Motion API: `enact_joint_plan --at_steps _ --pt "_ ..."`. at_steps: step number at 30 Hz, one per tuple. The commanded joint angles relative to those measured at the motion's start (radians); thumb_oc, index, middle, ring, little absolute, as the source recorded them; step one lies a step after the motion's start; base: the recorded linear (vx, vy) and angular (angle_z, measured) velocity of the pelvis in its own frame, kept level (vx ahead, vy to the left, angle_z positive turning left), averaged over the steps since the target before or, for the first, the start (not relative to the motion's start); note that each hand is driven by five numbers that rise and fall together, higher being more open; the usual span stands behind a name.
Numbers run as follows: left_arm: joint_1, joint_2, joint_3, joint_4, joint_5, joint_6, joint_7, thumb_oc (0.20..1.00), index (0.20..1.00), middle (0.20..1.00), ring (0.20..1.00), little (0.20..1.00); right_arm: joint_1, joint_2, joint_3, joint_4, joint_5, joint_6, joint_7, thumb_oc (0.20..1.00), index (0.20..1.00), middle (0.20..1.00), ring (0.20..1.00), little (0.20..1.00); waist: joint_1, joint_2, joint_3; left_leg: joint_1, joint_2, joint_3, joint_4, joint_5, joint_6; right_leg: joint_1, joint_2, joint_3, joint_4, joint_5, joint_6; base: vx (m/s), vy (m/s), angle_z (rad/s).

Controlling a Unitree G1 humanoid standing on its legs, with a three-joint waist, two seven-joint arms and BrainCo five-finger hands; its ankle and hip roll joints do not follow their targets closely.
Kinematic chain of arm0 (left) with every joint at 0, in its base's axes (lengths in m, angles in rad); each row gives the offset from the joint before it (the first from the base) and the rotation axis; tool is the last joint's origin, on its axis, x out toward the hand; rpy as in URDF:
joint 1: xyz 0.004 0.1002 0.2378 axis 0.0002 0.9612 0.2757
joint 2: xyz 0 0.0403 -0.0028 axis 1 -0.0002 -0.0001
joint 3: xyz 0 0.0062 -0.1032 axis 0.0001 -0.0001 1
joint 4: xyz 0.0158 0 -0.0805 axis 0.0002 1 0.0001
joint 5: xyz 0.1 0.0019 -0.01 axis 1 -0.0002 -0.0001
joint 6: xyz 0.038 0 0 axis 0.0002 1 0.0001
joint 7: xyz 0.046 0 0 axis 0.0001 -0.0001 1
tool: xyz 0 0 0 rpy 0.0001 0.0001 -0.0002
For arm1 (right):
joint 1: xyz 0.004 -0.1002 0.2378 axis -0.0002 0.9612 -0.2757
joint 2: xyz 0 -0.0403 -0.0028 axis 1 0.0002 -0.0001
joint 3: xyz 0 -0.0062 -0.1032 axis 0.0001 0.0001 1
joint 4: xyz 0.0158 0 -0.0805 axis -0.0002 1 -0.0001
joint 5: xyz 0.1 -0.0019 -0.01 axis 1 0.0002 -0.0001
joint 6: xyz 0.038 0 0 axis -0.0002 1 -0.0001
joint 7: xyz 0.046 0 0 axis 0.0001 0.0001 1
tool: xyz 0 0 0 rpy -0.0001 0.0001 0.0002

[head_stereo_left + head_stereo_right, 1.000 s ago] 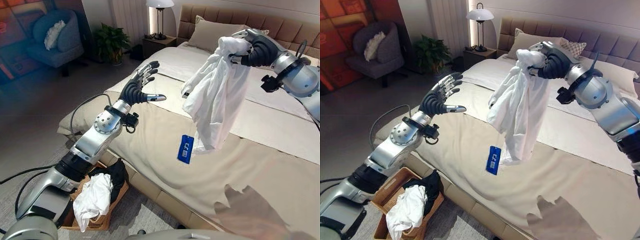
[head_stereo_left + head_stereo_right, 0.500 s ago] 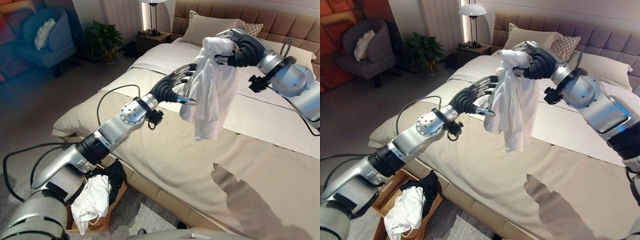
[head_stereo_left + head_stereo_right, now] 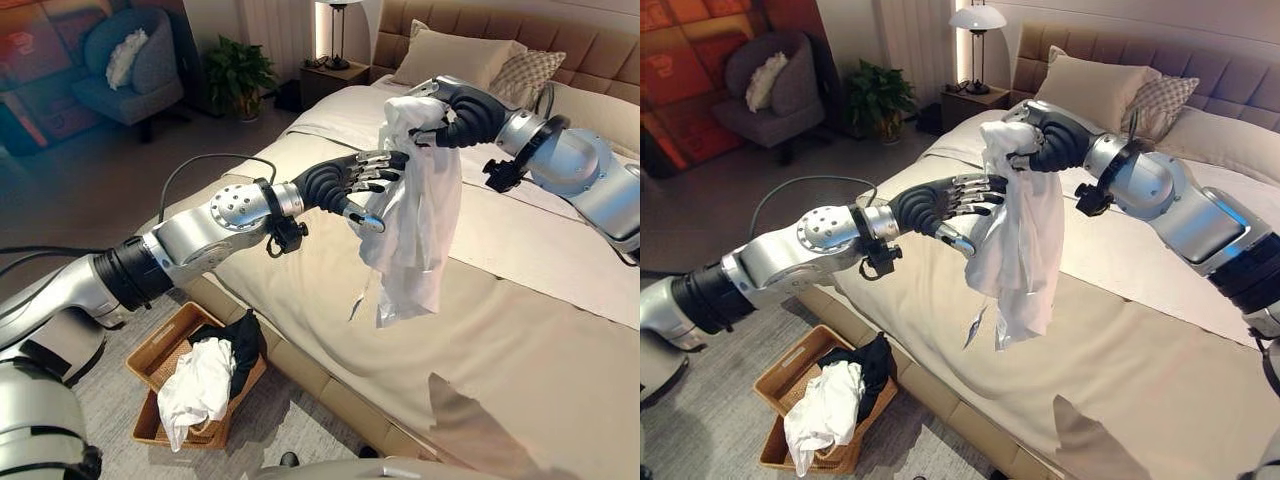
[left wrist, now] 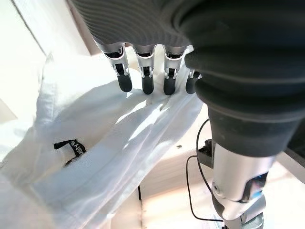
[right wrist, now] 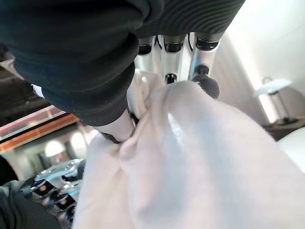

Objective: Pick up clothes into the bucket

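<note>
Nearest: woven wicker basket [image 3: 150,365] on the grey carpet [image 3: 120,400] beside the bed, rectangular, shallow, holding a crumpled white garment [image 3: 197,385] spilling over its rim and a black garment [image 3: 236,345] bunched behind it.

Bed [image 3: 520,330]: smooth beige cover, soft creases, padded base edge along the near side.

Above the bed's near half, a white shirt [image 3: 410,235] hangs limp in mid-air, thin fabric with long vertical folds, lower hem ragged and loose, clear of the cover.

Left hand [image 3: 350,183] is reaching in from the side at the shirt's mid-height. Fingers [image 4: 145,83] extended and only slightly bent, dark tips pressing on the cloth, thumb low and apart; not clenched on it. A black neck label [image 4: 70,149] shows on the cloth in the left wrist view.

Right hand [image 3: 455,110] is at the top of the shirt, fingers curled tight round a wad of the fabric, carrying its weight.

Far: pillows [image 3: 455,60] against a tufted tan headboard [image 3: 560,35], a table lamp [image 3: 977,40] on a nightstand, a potted plant [image 3: 238,75], a dark armchair [image 3: 130,70] with a white cushion.
</note>
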State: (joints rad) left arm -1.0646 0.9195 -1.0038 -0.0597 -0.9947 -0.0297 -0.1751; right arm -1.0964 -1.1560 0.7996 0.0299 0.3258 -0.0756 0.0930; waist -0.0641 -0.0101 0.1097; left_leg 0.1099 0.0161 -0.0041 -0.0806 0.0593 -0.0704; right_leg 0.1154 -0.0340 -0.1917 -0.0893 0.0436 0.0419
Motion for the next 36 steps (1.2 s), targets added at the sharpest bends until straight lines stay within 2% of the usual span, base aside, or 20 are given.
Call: enact_joint_plan --at_steps 1,4,8,11,12,17,18,21,24,32,36 --pt "-0.067 -0.014 0.020 0.059 0.032 -0.054 0.013 1.000 1.000 1.000 1.000 1.000 -0.070 -0.007 -0.015 -0.066 0.049 -0.061 -0.037 0.200 0.200 0.200 0.200 0.200 0.008 -0.039 -0.059 -0.037 0.011 0.040 0.034 -0.006 -0.009 0.003 -0.053 -0.007 0.027 0.003 0.096 0.02 0.019 -0.05" --pt "-0.001 -0.038 0.112 0.103 0.131 -0.078 0.078 1.000 1.000 1.000 1.000 1.000 -0.021 0.019 -0.073 -0.111 0.037 -0.060 -0.036 0.200 0.200 0.200 0.200 0.200 0.017 -0.038 -0.062 -0.028 0.004 0.038 0.038 -0.018 0.001 0.008 -0.059 0.006 0.027 0.002 0.097 0.02 0.020 -0.06" --pt "0.040 -0.055 0.170 0.100 0.184 -0.090 0.115 1.000 1.000 1.000 1.000 1.000 0.013 0.023 -0.107 -0.128 0.024 -0.055 -0.035 0.200 0.200 0.200 0.200 0.200 0.022 -0.038 -0.064 -0.026 0.003 0.038 0.039 -0.022 0.004 0.008 -0.059 0.013 0.025 0.001 0.096 0.01 0.011 -0.09" --pt "0.105 -0.062 0.255 0.063 0.224 -0.108 0.157 1.000 1.000 1.000 1.000 1.000 0.046 0.012 -0.141 -0.129 -0.015 -0.045 -0.040 0.200 0.200 0.200 0.200 0.200 0.030 -0.041 -0.064 -0.024 0.002 0.036 0.038 -0.023 0.007 0.007 -0.059 0.019 0.022 0.002 0.096 0.00 0.008 -0.05" --pt "0.166 -0.069 0.314 0.034 0.254 -0.114 0.180 1.000 1.000 1.000 1.000 1.000 0.075 0.005 -0.167 -0.119 -0.044 -0.033 -0.045 0.200 0.200 0.200 0.200 0.200 0.034 -0.045 -0.063 -0.024 0.003 0.034 0.037 -0.025 0.009 0.007 -0.059 0.022 0.020 0.001 0.095 0.00 0.004 -0.07" --pt "0.283 -0.125 0.404 0.009 0.250 -0.118 0.220 1.000 1.000 1.000 1.000 1.000 0.103 -0.006 -0.196 -0.099 -0.098 -0.012 -0.064 0.200 0.200 0.200 0.200 0.200 0.040 -0.051 -0.058 -0.024 0.003 0.032 0.037 -0.025 0.011 0.007 -0.058 0.022 0.018 0.002 0.094 -0.01 0.004 -0.06" --pt "0.391 -0.206 0.443 -0.015 0.127 -0.110 0.231 1.000 1.000 1.000 1.000 1.000 0.102 -0.020 -0.200 -0.089 -0.149 0.004 -0.082 0.200 0.200 0.200 0.200 0.200 0.041 -0.059 -0.056 -0.023 0.003 0.030 0.035 -0.023 0.012 0.009 -0.057 0.025 0.017 0.000 0.092 0.00 0.000 0.00" --pt "0.447 -0.231 0.456 -0.032 0.055 -0.097 0.233 1.000 1.000 1.000 1.000 1.000 0.098 -0.021 -0.190 -0.081 -0.151 0.012 -0.089 0.200 0.200 0.200 0.200 0.200 0.038 -0.061 -0.056 -0.020 0.003 0.028 0.034 -0.024 0.014 0.012 -0.057 0.026 0.017 -0.001 0.090 0.00 0.000 0.00" --pt "0.464 -0.189 0.451 -0.074 0.000 -0.082 0.227 1.000 1.000 1.000 1.000 1.000 0.069 -0.027 -0.152 -0.067 -0.159 0.022 -0.084 0.200 0.200 0.200 0.200 0.200 0.039 -0.060 -0.058 -0.017 0.001 0.024 0.033 -0.025 0.016 0.017 -0.058 0.025 0.017 -0.002 0.089 0.00 0.000 0.00" --pt "0.453 -0.158 0.434 -0.069 -0.032 -0.064 0.225 1.000 1.000 1.000 1.000 1.000 0.041 -0.029 -0.113 -0.057 -0.157 0.029 -0.075 0.200 0.200 0.200 0.200 0.200 0.037 -0.054 -0.058 -0.017 -0.004 0.018 0.040 -0.030 0.019 0.019 -0.063 0.026 0.023 -0.006 0.089 0.00 0.000 0.00" --pt "0.404 -0.141 0.393 -0.035 -0.041 -0.052 0.215 1.000 1.000 1.000 1.000 1.000 0.026 -0.022 -0.103 -0.059 -0.149 0.026 -0.075 0.200 0.200 0.200 0.200 0.200 0.034 -0.049 -0.057 -0.016 -0.008 0.016 0.042 -0.031 0.020 0.020 -0.066 0.025 0.026 -0.007 0.090 0.00 0.000 0.00"
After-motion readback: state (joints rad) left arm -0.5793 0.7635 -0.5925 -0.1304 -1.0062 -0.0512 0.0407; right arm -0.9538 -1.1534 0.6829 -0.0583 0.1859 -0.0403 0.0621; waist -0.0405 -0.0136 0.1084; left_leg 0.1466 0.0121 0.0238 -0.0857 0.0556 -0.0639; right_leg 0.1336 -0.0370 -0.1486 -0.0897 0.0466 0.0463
